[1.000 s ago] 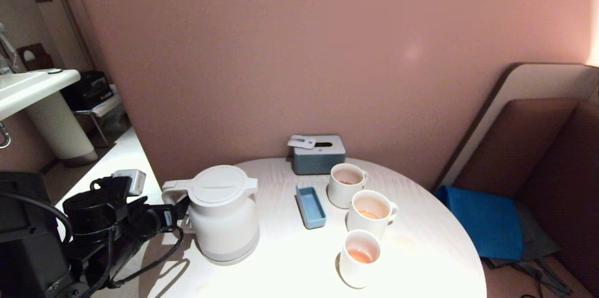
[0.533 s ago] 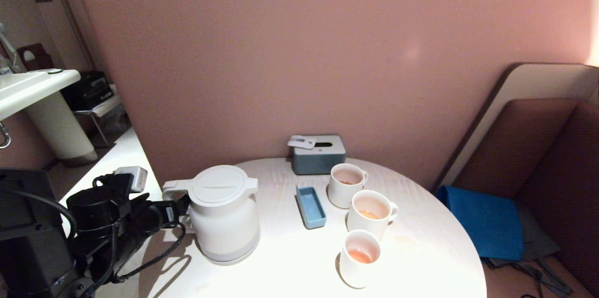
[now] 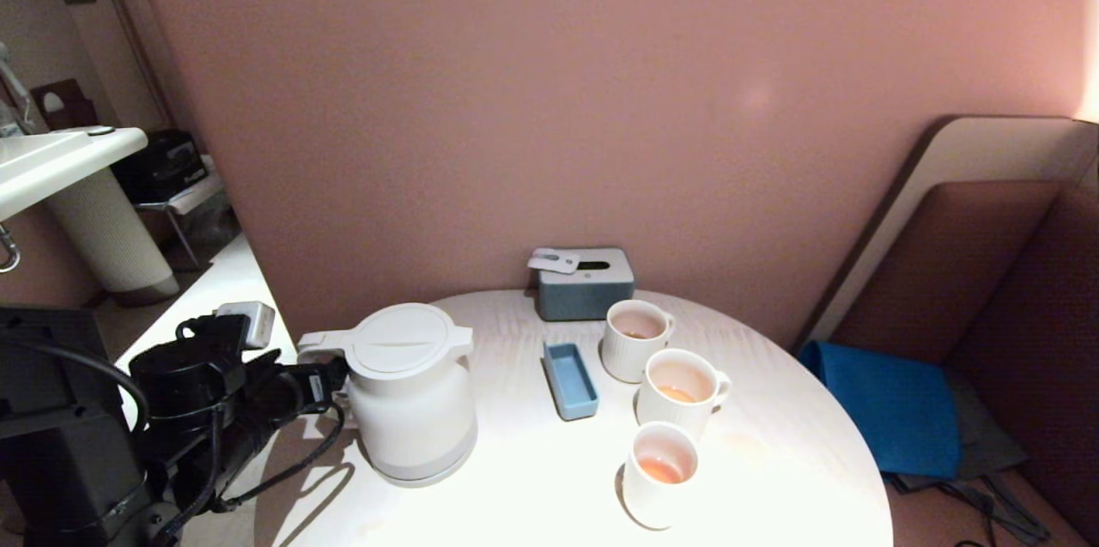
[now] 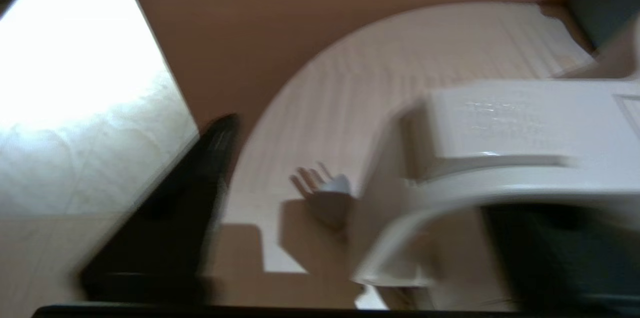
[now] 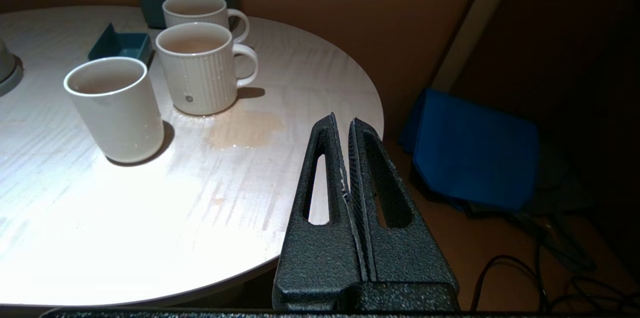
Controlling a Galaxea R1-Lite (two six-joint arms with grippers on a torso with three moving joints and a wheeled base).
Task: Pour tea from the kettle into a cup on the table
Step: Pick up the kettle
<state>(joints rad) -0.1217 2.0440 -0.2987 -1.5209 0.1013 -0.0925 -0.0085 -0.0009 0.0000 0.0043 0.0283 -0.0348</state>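
Left pincer [image 3: 330, 375] at kettle [image 3: 412, 392] handle, grip state unclear. Right pincer [image 5: 347, 131] closed, empty, off tabletop [image 3: 532, 478] edge. Kettle upright.

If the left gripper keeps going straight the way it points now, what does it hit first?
Most likely the kettle: the left gripper points at its loop handle, which takes up the right part of the left wrist view. Whether it already touches is unclear.
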